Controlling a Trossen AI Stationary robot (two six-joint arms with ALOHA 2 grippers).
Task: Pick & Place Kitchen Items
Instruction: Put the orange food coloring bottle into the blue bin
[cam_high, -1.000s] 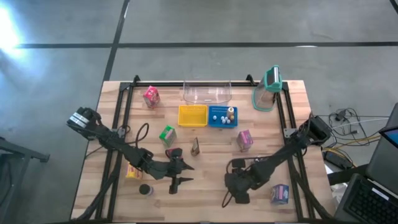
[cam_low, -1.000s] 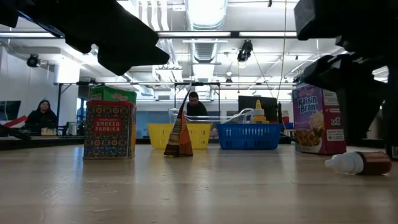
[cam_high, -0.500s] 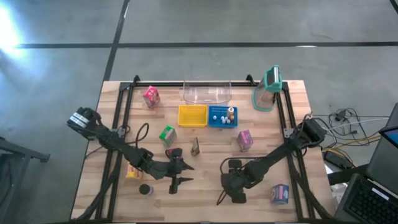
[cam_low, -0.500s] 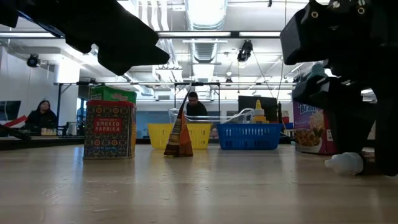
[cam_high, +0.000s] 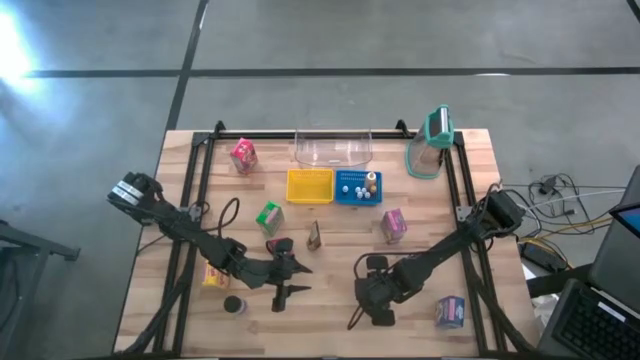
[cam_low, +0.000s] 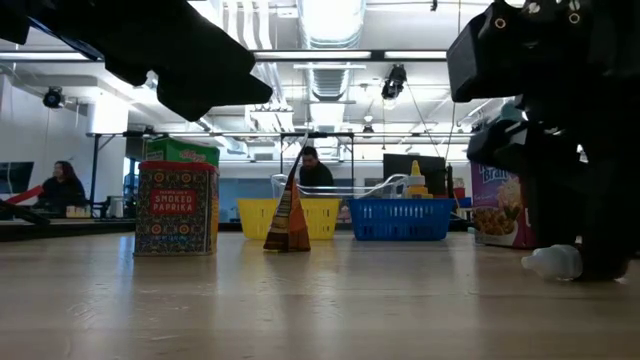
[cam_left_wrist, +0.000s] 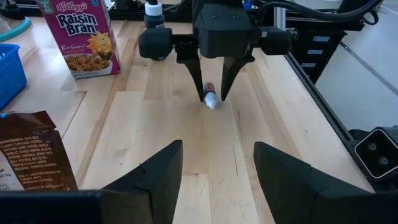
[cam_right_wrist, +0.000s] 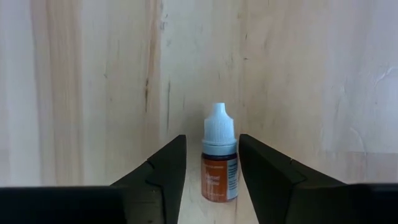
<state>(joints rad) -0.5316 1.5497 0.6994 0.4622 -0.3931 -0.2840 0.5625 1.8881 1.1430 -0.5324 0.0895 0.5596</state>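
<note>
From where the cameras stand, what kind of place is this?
Likely a robotics lab or open workshop: a wooden table framed by dark rails on bare concrete, pipes and strip lights overhead, and a seated person behind the toy groceries, like the Raisin Bran box.

Two baskets (cam_high: 310, 186), five cartons (cam_high: 243, 155), one dropper bottle (cam_right_wrist: 219, 160), one jug (cam_high: 429, 143)

The wooden surface (cam_high: 330, 300) has many small things on it. At the back stand a pink carton (cam_high: 243, 154), a clear tray (cam_high: 333, 149) and a jug with a teal lid (cam_high: 430, 142). A yellow basket (cam_high: 309, 185) and a blue basket (cam_high: 358, 187) sit side by side. Nearer lie a green carton (cam_high: 268, 216), a red tin (cam_low: 177, 209), a Raisin Bran box (cam_left_wrist: 81, 36) and a tiny brown bottle (cam_right_wrist: 219, 163) on its side.
</note>
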